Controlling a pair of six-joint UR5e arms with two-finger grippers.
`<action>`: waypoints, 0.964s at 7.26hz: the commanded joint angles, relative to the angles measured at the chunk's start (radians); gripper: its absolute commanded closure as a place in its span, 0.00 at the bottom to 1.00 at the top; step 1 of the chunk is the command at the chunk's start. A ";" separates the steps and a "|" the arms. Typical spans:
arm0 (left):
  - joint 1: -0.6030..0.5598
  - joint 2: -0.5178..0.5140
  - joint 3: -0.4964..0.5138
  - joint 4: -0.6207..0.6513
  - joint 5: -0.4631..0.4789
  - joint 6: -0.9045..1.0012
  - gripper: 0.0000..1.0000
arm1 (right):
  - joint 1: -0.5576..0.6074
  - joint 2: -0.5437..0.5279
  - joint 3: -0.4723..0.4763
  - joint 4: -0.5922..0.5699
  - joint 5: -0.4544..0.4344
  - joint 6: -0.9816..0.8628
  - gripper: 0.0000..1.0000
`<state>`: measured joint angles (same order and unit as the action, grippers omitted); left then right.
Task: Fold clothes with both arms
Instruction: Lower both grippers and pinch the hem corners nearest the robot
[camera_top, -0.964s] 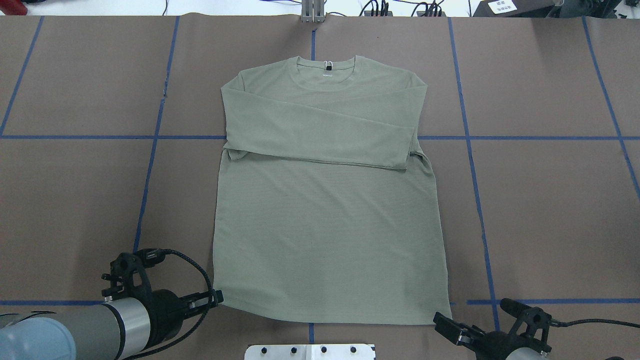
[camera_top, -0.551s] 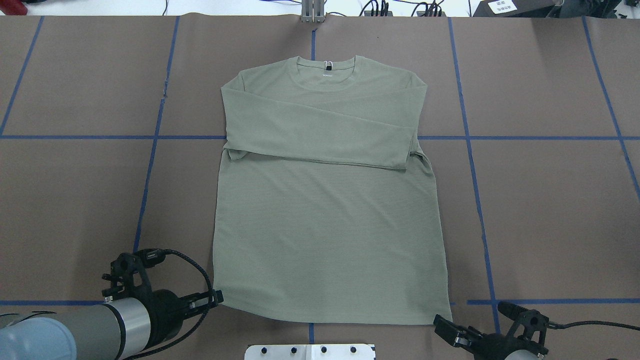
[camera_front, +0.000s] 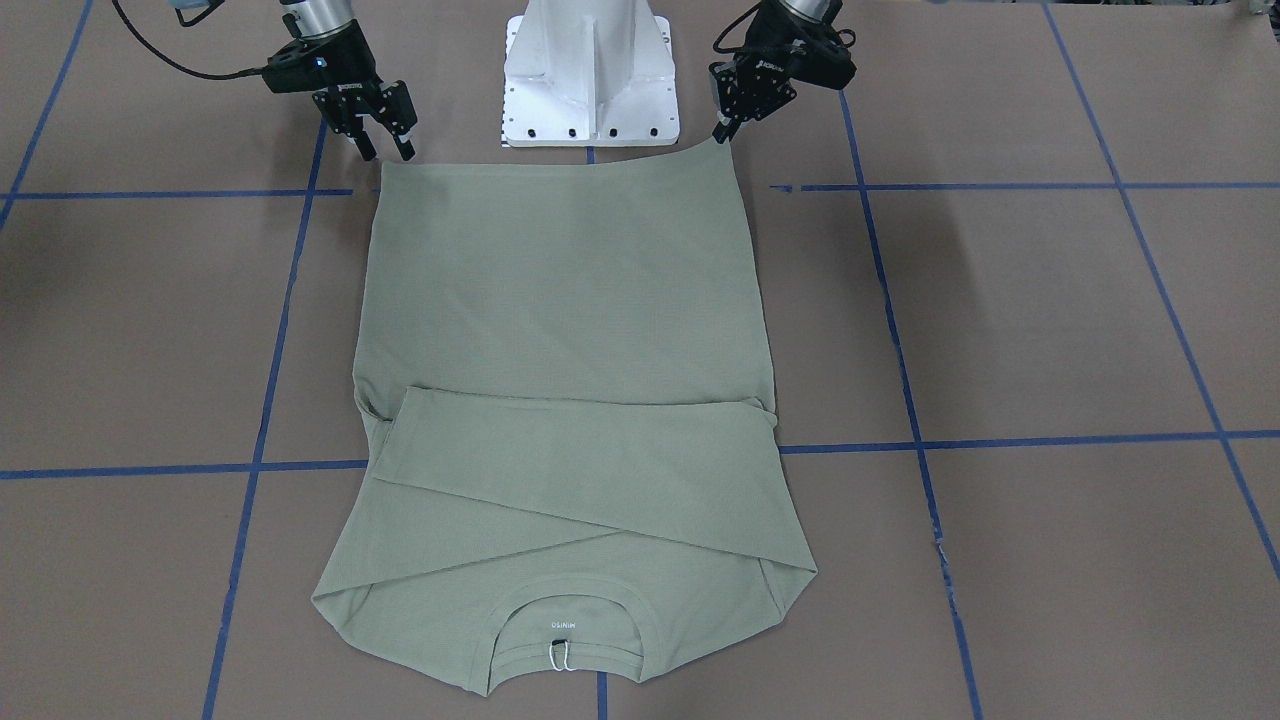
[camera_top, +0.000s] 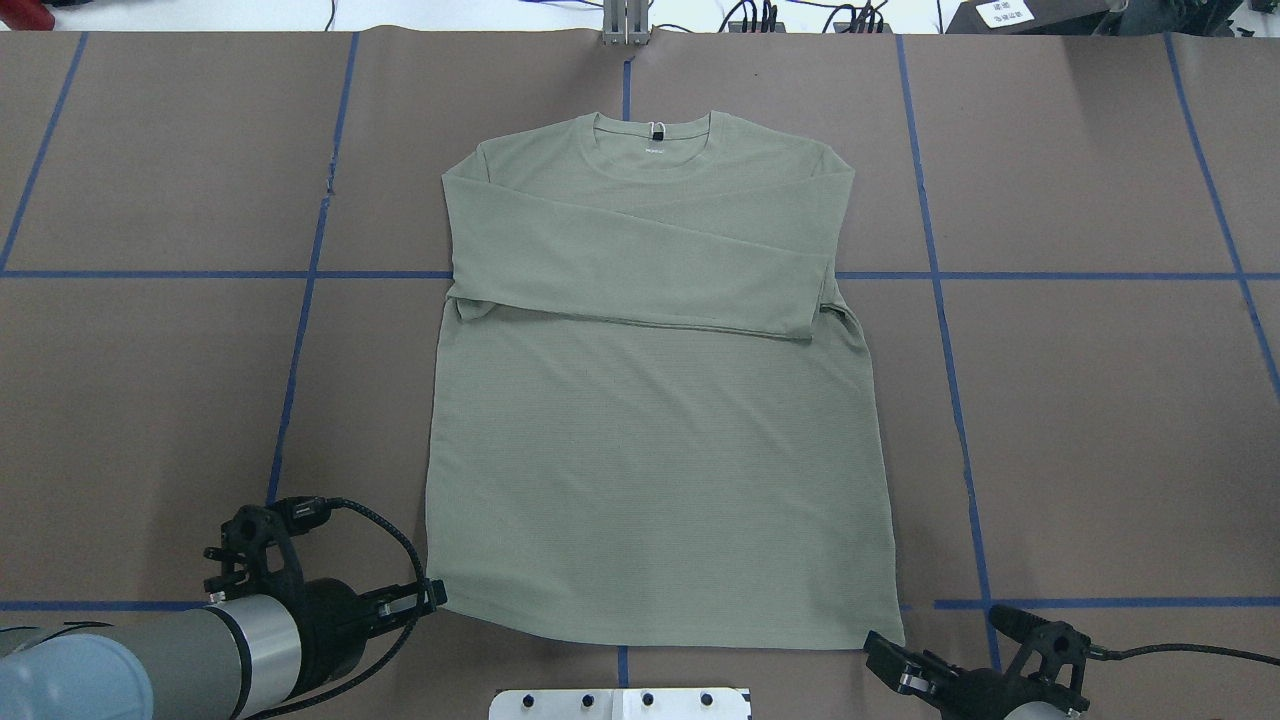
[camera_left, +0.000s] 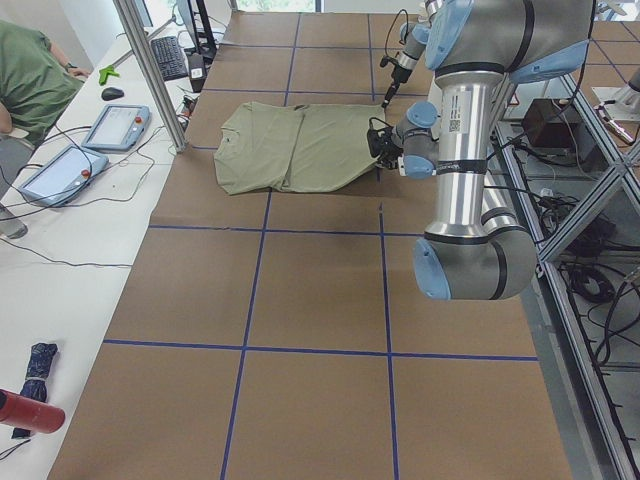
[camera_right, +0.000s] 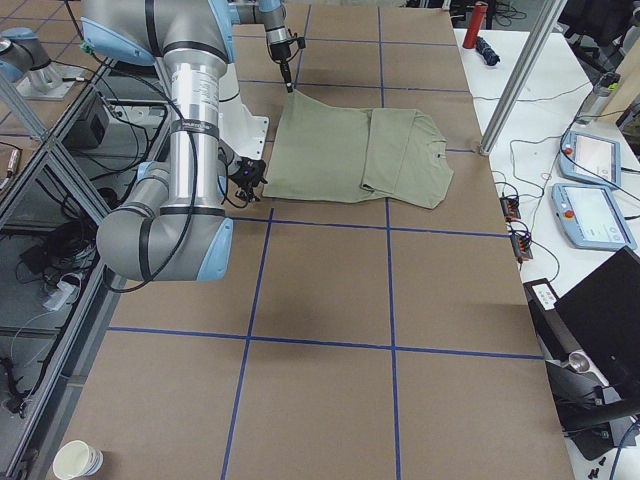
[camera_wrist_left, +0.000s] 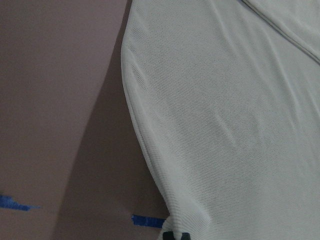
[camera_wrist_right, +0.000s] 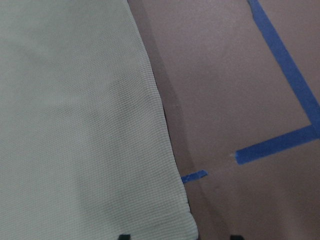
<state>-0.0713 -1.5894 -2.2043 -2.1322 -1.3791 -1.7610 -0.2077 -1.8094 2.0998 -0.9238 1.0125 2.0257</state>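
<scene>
The pale green shirt (camera_top: 655, 420) lies mostly flat on the brown table, collar (camera_front: 567, 610) away from the robot, both sleeves folded across the chest. My left gripper (camera_top: 436, 596) holds up the shirt's near-left hem corner. In the left wrist view its fingertips (camera_wrist_left: 176, 235) are pressed together where the corner of the cloth runs in. My right gripper (camera_front: 388, 150) is open at the near-right hem corner. In the right wrist view the hem corner (camera_wrist_right: 187, 220) lies between the wide-apart fingers of the right gripper (camera_wrist_right: 179, 237).
The white pedestal base (camera_front: 590, 75) stands between the arms at the near edge. Blue tape lines (camera_top: 300, 330) cross the table. A person (camera_left: 30, 80), tablets and a metal post (camera_left: 150, 70) are along the far bench. A paper cup (camera_right: 80, 460) stands at a table corner.
My right gripper has slid a little back toward the table's near edge. The left arm and the shirt have not moved.
</scene>
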 joint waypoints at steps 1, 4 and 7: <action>-0.001 -0.001 0.000 0.000 0.000 0.000 1.00 | 0.001 -0.001 -0.003 -0.001 0.000 -0.001 0.35; 0.001 -0.001 0.002 0.000 0.000 0.000 1.00 | -0.001 0.001 -0.008 -0.001 0.005 -0.002 0.85; -0.001 -0.001 0.000 0.000 0.000 0.000 1.00 | 0.031 -0.004 0.005 -0.003 0.005 -0.012 1.00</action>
<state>-0.0708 -1.5907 -2.2030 -2.1322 -1.3791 -1.7610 -0.1968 -1.8109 2.0975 -0.9260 1.0169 2.0206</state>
